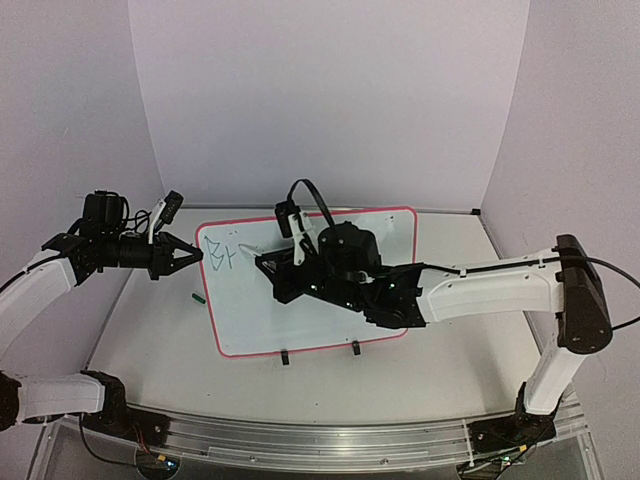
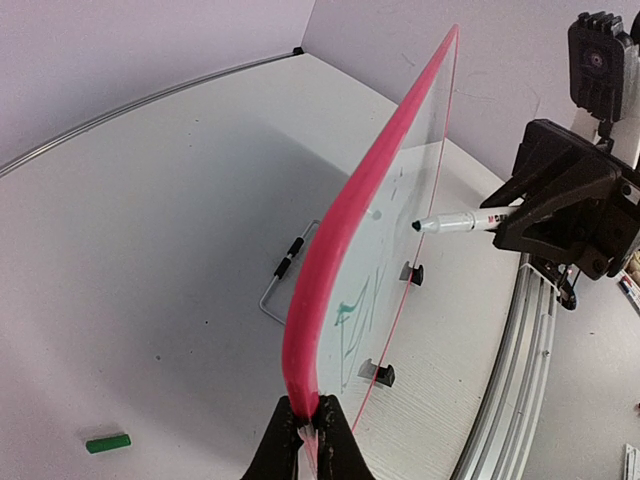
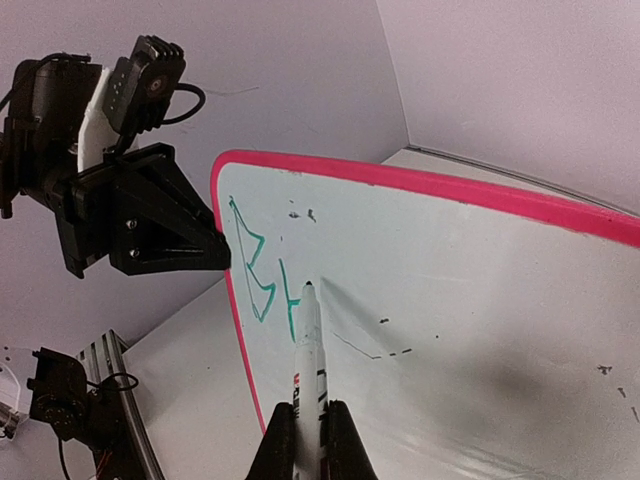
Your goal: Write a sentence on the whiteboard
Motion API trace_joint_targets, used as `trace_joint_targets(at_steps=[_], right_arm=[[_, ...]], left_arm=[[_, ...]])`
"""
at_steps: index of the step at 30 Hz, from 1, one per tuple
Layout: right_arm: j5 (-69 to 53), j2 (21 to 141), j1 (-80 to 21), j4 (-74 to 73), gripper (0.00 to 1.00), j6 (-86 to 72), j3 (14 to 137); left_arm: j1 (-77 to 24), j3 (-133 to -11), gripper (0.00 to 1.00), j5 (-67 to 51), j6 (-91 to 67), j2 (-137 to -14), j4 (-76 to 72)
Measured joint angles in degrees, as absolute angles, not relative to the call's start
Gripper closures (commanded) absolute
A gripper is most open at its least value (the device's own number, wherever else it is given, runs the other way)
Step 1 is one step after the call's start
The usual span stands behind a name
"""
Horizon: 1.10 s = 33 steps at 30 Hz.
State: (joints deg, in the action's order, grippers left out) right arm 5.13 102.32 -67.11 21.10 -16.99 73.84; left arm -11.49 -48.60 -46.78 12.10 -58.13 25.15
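The whiteboard (image 1: 300, 310), white with a pink frame, lies across the table. My left gripper (image 1: 196, 256) is shut on its left frame edge (image 2: 335, 270), with the jaws (image 2: 308, 432) pinching the pink rim. My right gripper (image 1: 268, 264) is shut on a white marker (image 3: 308, 350) that points at the board. The marker's tip (image 2: 416, 225) is at the surface beside the second letter. Of the sentence (image 3: 258, 272), only two green letters show near the board's left end (image 1: 222, 252).
A green marker cap (image 1: 197, 297) lies on the table left of the board (image 2: 108, 442). Two black clips (image 1: 285, 357) (image 1: 355, 348) sit on the board's near long edge. A wire stand (image 2: 283, 272) shows beside the board. White walls close the back and sides.
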Motion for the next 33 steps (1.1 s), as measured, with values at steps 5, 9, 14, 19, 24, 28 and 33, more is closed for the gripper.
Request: trace_joint_targets(at_steps=[5, 9, 14, 19, 24, 28, 33], right_arm=[[5.1, 103.0, -66.9, 20.2, 1.00, -17.0, 75.3], [5.2, 103.1, -66.9, 19.4, 1.00, -17.0, 75.4], [5.4, 103.1, -66.9, 18.6, 1.00, -17.4, 75.4], [5.3, 103.1, -66.9, 18.3, 1.00, -18.2, 75.1], [5.1, 103.1, -66.9, 18.3, 1.00, -19.1, 73.6], [4.7, 103.1, -66.9, 18.3, 1.00, -19.8, 72.9], [4.1, 103.1, -66.9, 18.3, 1.00, -20.0, 72.5]], left_arm=[[-11.5, -48.6, 1.00, -46.8, 12.1, -58.1, 25.1], [-11.5, -48.6, 1.00, -46.8, 12.1, -58.1, 25.1], [-11.5, -48.6, 1.00, -46.8, 12.1, -58.1, 25.1], [-11.5, -48.6, 1.00, -46.8, 12.1, -58.1, 25.1], [-11.5, -48.6, 1.00, -46.8, 12.1, -58.1, 25.1], [-11.6, -48.6, 1.00, -46.8, 12.0, -58.1, 25.1], [-11.6, -48.6, 1.00, -46.8, 12.0, -58.1, 25.1]])
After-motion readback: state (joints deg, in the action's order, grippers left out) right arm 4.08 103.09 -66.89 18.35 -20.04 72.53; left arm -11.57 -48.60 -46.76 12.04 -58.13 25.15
